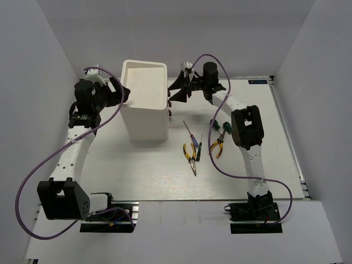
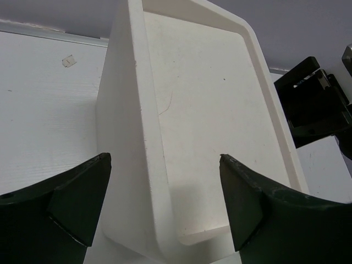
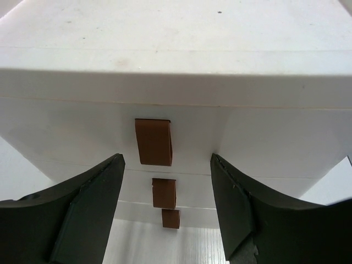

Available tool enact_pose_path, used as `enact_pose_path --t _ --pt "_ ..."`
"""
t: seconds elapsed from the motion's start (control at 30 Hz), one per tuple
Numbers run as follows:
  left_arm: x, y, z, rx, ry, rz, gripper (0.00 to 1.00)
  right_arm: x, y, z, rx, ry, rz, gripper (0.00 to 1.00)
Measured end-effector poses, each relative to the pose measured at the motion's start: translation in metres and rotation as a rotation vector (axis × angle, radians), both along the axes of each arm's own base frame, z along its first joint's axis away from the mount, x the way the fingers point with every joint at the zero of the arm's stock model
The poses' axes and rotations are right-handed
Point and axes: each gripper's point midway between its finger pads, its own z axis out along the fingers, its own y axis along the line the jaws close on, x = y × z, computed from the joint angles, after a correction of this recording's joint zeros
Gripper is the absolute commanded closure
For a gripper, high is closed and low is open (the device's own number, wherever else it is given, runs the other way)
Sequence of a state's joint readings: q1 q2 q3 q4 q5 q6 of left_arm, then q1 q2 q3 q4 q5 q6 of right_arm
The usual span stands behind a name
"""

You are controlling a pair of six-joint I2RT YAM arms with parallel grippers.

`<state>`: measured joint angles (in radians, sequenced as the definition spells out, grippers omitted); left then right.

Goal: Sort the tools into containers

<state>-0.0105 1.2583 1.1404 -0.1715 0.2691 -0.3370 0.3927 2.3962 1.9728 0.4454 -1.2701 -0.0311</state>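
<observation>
While astride the white box's (image 1: 148, 124) rim, left end effector (image 2: 164, 158) spread; right end effector (image 3: 166, 157) likewise (facing 3 brown knobs (image 3: 154, 142)).

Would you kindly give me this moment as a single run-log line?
left pincer: open, at white box rim | right pincer: open, facing brown tabs | tools: on table

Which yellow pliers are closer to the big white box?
The left pair, beside the dark screwdriver; the other pair lies nearer the right arm.

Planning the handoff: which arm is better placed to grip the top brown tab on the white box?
Probably right: the right pincer, open, faces the tab squarely; the left pincer straddles the box's opposite rim.
</observation>
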Motion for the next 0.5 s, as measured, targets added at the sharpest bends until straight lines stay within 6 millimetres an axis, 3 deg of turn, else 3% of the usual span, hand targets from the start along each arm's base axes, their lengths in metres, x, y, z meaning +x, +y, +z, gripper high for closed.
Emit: enact_pose_path --t 0.13,0.33,0.43,0.5 --pt "0.004 -0.001 -0.007 -0.005 0.018 -0.002 0.19 0.001 0.000 0.002 0.001 0.000 -0.007 0.34" --pt "0.006 -0.002 -0.011 -0.007 0.026 -0.008 0.26 0.000 0.001 0.011 0.007 -0.004 -0.016 0.54" --pt "0.006 -0.004 -0.010 -0.008 0.021 -0.015 0.28 -0.002 0.001 0.017 0.012 -0.014 -0.018 0.69" --pt "0.006 -0.006 -0.010 -0.009 0.021 -0.023 0.31 -0.005 0.001 0.020 0.013 -0.013 -0.021 0.86"
